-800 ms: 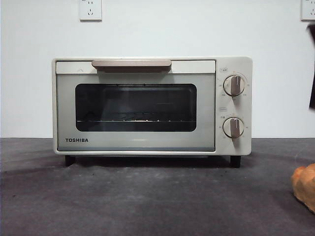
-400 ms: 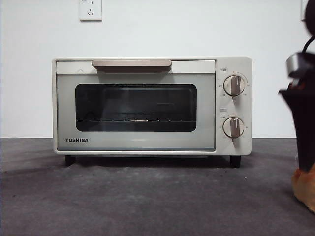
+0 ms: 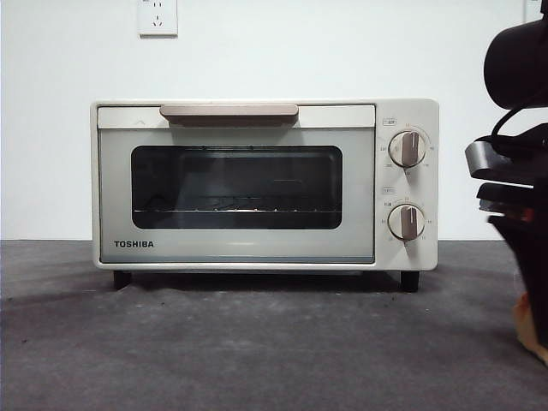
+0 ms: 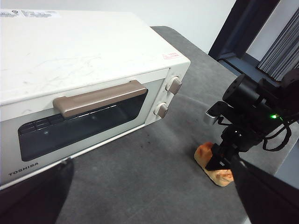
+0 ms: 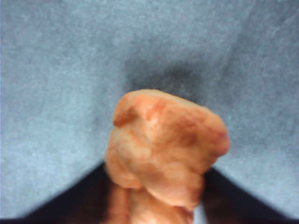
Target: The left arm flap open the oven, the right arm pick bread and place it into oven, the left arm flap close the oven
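The oven (image 3: pixel 264 183) stands shut at the left and middle of the front view, beige handle (image 3: pixel 229 111) up against its top edge and the wire rack bare behind the dark glass, so the door-opening step is not yet done. The left gripper (image 4: pixel 149 205) waits above the oven's front, its fingers spread wide and grasping nothing. At the right edge, the right gripper (image 4: pixel 219 161), only a sliver a second ago, has dropped down over the bread (image 3: pixel 531 325), which lies on the grey surface (image 3: pixel 257 342) well to the right of the oven. Its fingers straddle the lumpy orange loaf, though the blurred wrist view leaves it unclear whether they have clenched yet. The pick seems to be running ahead of the door. Behind, a white wall carries a socket (image 3: pixel 157 17).
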